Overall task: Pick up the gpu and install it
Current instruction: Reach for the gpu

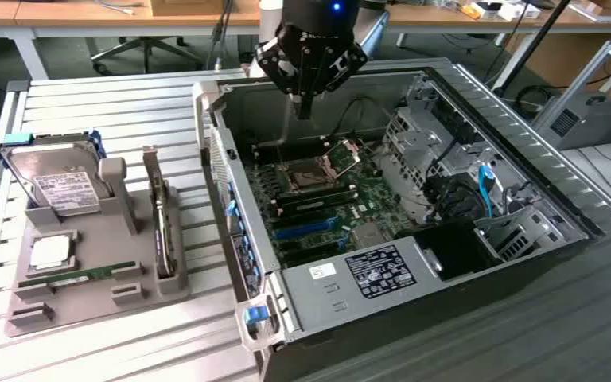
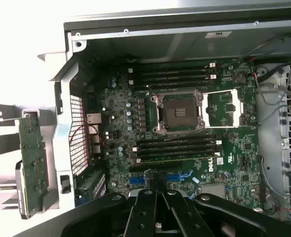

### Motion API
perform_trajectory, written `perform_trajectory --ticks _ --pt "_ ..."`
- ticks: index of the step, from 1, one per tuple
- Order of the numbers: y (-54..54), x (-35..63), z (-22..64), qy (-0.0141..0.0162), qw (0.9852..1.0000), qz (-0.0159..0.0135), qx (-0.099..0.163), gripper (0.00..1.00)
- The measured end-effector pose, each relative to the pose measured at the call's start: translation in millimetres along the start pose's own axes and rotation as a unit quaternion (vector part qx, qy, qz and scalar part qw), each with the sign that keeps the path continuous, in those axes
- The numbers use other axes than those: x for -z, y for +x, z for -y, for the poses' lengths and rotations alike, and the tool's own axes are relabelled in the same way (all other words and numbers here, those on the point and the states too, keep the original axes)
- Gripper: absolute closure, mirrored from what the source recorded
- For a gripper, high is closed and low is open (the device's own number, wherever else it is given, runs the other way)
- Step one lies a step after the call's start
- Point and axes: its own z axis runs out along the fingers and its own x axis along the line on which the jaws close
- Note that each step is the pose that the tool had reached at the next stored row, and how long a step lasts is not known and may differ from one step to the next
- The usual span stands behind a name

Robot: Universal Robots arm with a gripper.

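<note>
GPU, the thin green circuit-board card with a silver bracket edge, is standing on edge in a slot of the grey moulded parts holder. It is sitting outside the case, on the exterior view's left. My guess is that it is parked upright so its top edge can be pinched from above. Nothing is touching it and it is not picked up yet.

Black two-finger gripper is hovering over the far end of the open grey metal computer case, well apart from the card. Its fingers are pressed together and carrying nothing.

The case is lying on its side with the panel off, so the green motherboard is facing up. That is probably to keep the blue expansion slots reachable from overhead.

The holder is also keeping a silver hard drive with a white label, a square silver processor chip and a narrow green RAM stick.

Everything is resting on a slatted aluminium table. Behind it, wooden desks and an office chair are standing on a dark floor.
</note>
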Motion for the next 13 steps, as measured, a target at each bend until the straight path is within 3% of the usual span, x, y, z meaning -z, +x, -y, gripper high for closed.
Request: perform_trajectory --ticks 13 --pt "0.0 0.0 0.0 0.0 1.0 0.0 0.0 0.89"
